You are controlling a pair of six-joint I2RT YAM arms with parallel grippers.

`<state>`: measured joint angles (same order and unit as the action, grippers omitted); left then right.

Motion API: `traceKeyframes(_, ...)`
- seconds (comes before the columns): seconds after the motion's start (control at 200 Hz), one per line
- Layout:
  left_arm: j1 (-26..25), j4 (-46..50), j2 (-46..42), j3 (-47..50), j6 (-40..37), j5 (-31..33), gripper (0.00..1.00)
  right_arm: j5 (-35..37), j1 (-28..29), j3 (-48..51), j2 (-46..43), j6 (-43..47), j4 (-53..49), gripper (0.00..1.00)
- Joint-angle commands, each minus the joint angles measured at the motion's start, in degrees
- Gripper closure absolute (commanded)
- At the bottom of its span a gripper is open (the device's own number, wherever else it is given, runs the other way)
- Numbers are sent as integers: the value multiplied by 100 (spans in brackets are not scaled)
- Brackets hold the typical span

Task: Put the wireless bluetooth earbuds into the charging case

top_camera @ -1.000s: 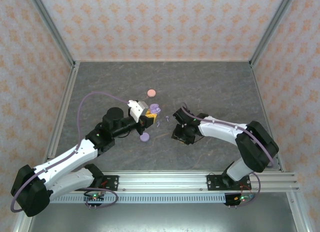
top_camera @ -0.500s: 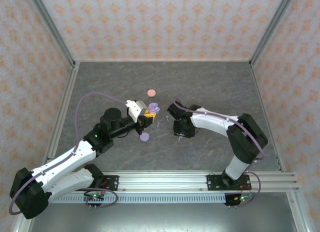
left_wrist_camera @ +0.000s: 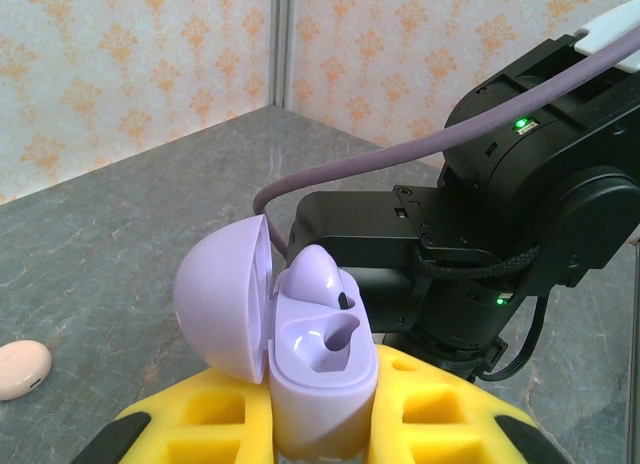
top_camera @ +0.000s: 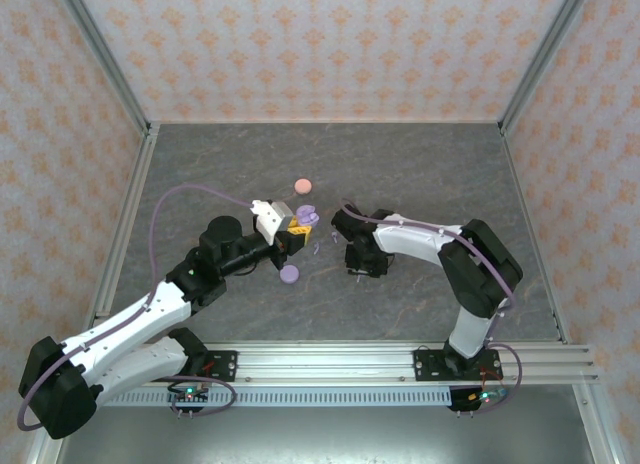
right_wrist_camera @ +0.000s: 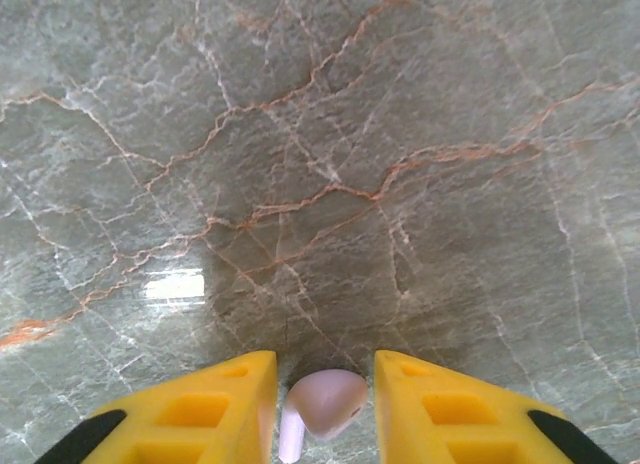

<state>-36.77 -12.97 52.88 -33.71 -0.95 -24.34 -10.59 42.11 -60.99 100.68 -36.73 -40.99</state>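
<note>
My left gripper [left_wrist_camera: 320,429] is shut on the base of an open lilac charging case [left_wrist_camera: 322,369], held upright with its lid [left_wrist_camera: 225,299] swung left. One lilac earbud [left_wrist_camera: 315,274] sits in the far slot and the near slot is hollow. From above, the case [top_camera: 307,217] is at my left gripper's [top_camera: 297,228] tip. My right gripper [right_wrist_camera: 325,409] points down at the table and straddles a lilac earbud [right_wrist_camera: 328,396] lying there. Its left finger [right_wrist_camera: 205,414] is against the stem, with a thin gap at the right finger [right_wrist_camera: 450,409].
A lilac round puck [top_camera: 289,274] lies just in front of my left gripper, and a pink puck [top_camera: 302,187] lies behind it. Small lilac pieces [top_camera: 318,246] lie between the two grippers. The right arm's black wrist [left_wrist_camera: 480,244] stands close behind the case.
The right gripper has turned a little, nearly on the spot, and its jaws have narrowed around the earbud. The left arm has barely moved.
</note>
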Motion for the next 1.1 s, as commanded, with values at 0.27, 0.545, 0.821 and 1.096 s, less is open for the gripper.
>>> traceKeyframes(0.27, -32, -60, -42, -83, 12, 107, 100, 0, 26, 137, -322, 121, 464, 79)
traceKeyframes(0.545, -32, -326, 103, -131, 192, -8, 100, 322, 25, 158, -1525, 581, 1019, 81)
traceKeyframes(0.821, -32, -769, 442, -174, 489, -30, 100, 687, 25, 272, -3150, 1227, 2016, 81)
traceKeyframes(1.096, -32, -1154, 808, -291, 719, -186, 100, 144, 34, 113, -4071, 1709, 2882, 82)
